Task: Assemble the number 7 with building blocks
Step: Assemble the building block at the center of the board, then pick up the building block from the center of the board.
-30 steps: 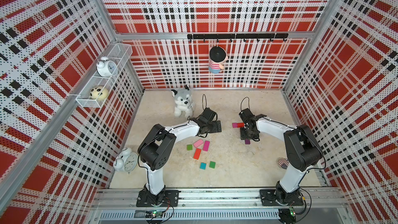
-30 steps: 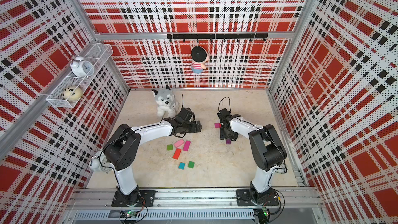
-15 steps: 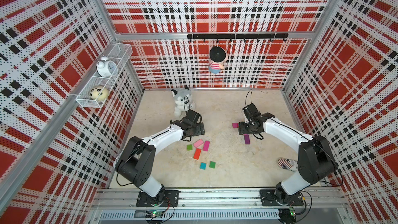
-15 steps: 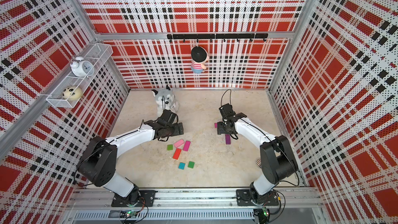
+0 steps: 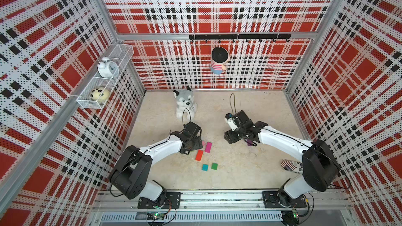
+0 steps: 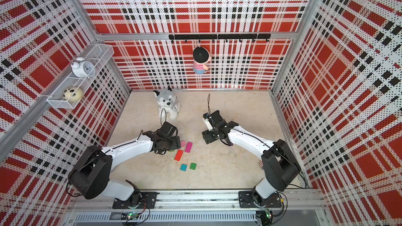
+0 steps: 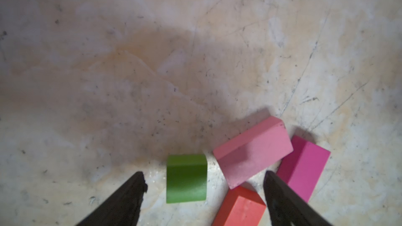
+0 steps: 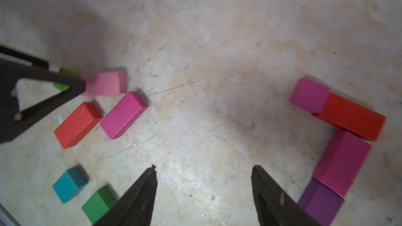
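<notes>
Left hand (image 7: pixel 204 174) low over loose pile, jaws wide apart, empty; green square (image 7: pixel 186 179) lies btwn the tips, not yet gripped. Pink block (image 7: pixel 253 151), red-orange block (image 7: pixel 239 207), magenta block (image 7: pixel 304 166) crowd just beside; one tip near the pink, may nudge it if closed. Step, my read: fetching next pc for the stem. Right hand (image 8: pixel 204 167) also open, nothing held, over bare surface (image 8: pixel 217 40). Number 7 (image 8: pixel 342 161) beside it, partly built: top bar + start of stem, 4 pcs. Next: left hand backs off without gripping, right hand reaches for the other green block, by the blue one. Plush dog (image 5: pixel 185 103) well apart at back, no obstacle.
</notes>
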